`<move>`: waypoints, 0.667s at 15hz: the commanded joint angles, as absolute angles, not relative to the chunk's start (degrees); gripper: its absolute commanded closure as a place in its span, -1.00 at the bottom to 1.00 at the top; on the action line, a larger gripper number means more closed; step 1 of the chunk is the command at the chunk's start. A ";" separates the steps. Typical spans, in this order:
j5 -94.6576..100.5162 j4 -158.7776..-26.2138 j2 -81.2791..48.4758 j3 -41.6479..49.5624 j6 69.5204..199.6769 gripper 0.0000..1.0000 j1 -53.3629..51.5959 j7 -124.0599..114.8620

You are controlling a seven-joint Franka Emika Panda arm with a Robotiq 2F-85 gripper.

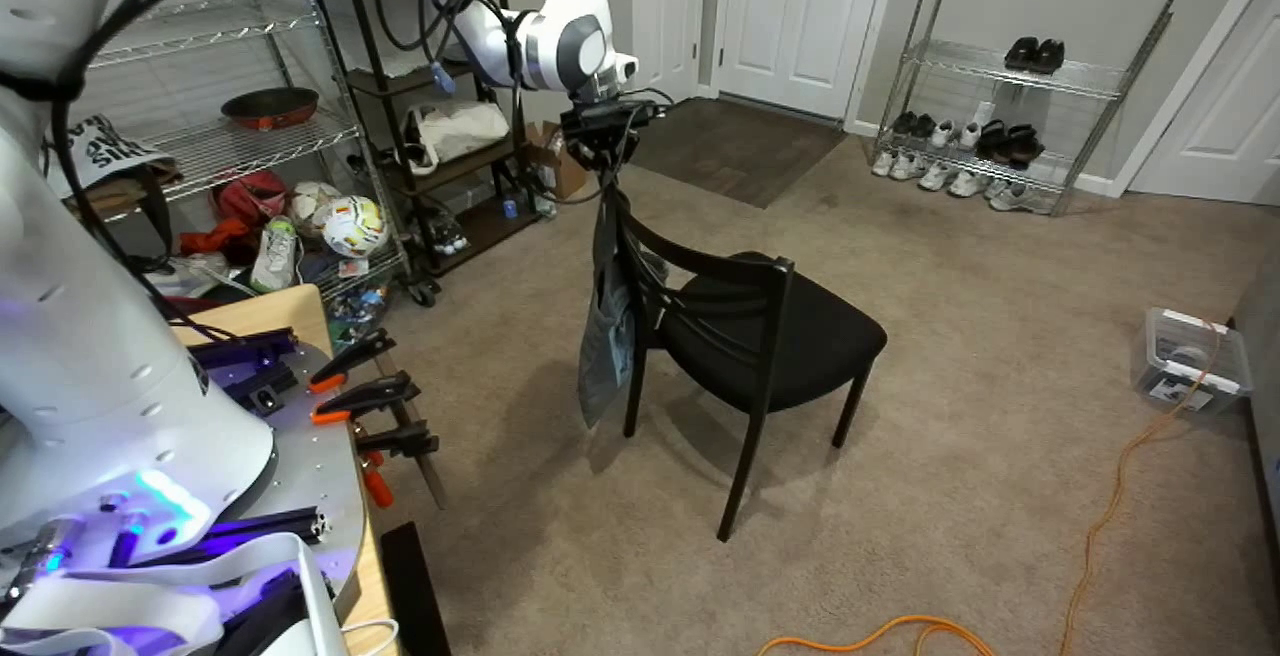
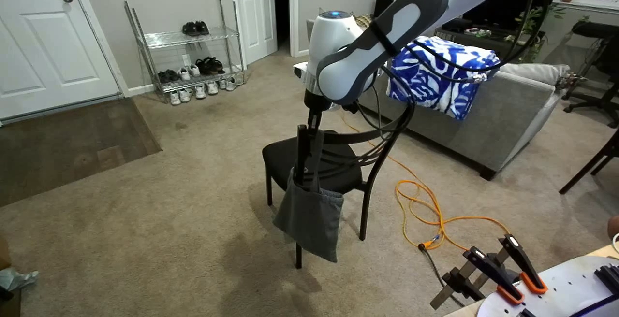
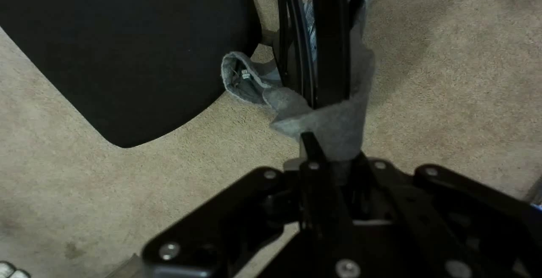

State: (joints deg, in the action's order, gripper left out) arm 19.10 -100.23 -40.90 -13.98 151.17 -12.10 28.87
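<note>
A grey cloth bag (image 2: 309, 220) hangs beside the back of a black chair (image 1: 815, 336), its strap (image 2: 317, 155) running up along the chair's corner post. In the wrist view, the grey fabric (image 3: 338, 127) loops round the end of the dark top rail (image 3: 332, 36) and passes between the fingers of my gripper (image 3: 335, 153). The jaws are close together with the cloth pinched between them. The gripper (image 1: 605, 146) points down just above the chair back. An open fold of the bag (image 3: 243, 76) shows beside the seat (image 3: 148, 57). The inner pads are mostly hidden.
Black clamps (image 1: 365, 396) jut from the robot's table edge. Wire shelving (image 1: 235, 141) and a dark rack (image 1: 460, 161) stand behind the arm. A grey sofa (image 2: 459, 138), an orange cord (image 2: 437, 210) and a shoe rack (image 2: 188, 41) are farther off.
</note>
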 commanded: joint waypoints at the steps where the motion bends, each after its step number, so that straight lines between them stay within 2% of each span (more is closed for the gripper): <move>1: 20.87 -108.51 -32.20 -12.61 154.62 0.91 -13.22 26.16; 10: 20.60 -112.91 -24.07 -12.62 154.55 0.88 -13.39 26.13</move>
State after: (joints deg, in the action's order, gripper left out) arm 19.76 -109.04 -28.00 -13.16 153.89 -13.14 27.94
